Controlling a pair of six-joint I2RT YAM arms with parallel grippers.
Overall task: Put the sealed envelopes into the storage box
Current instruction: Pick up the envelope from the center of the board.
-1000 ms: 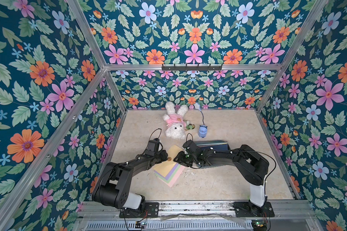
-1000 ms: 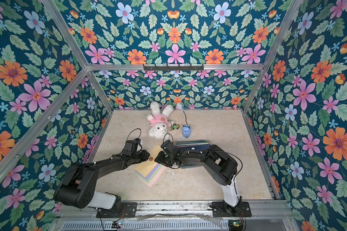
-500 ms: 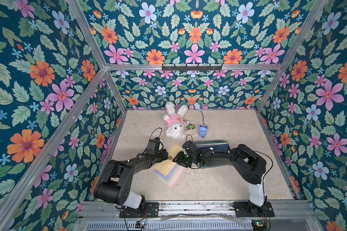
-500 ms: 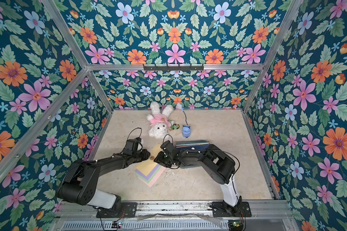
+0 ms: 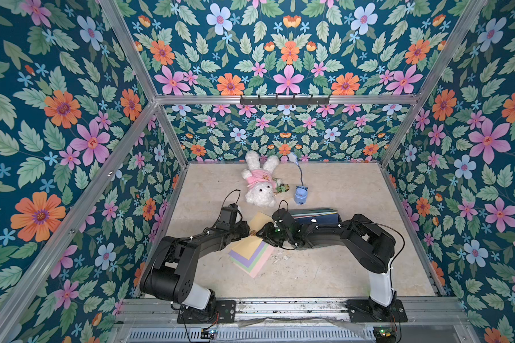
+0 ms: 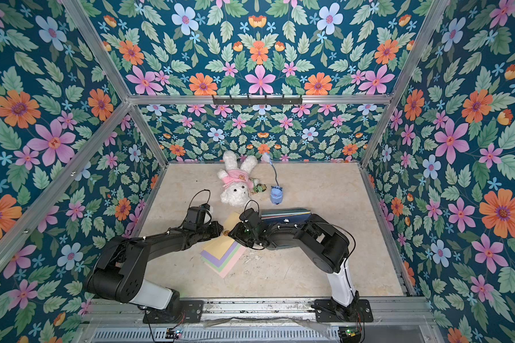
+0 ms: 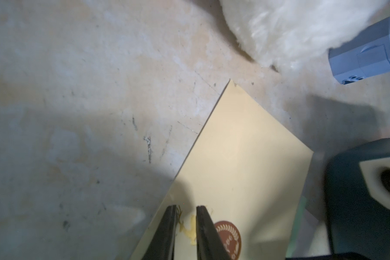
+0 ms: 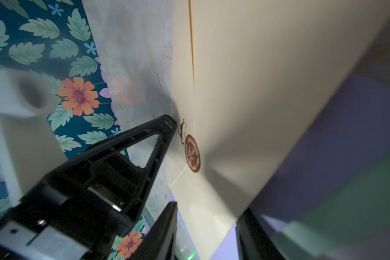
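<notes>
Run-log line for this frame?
step: pick cream envelope | left gripper: tips on it beside seal, slightly apart | right gripper: open around its edge | envelope stack: underneath

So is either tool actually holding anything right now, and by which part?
Cannot tell. The left tool sits nearly closed at the edge of the cream envelope beside its brown seal; the right tool stands open around one corner.

No text could be read; the brown seal sticker [image 7: 227,239] on the cream envelope [image 7: 245,157] showed only a blurred wreath emblem.
</notes>
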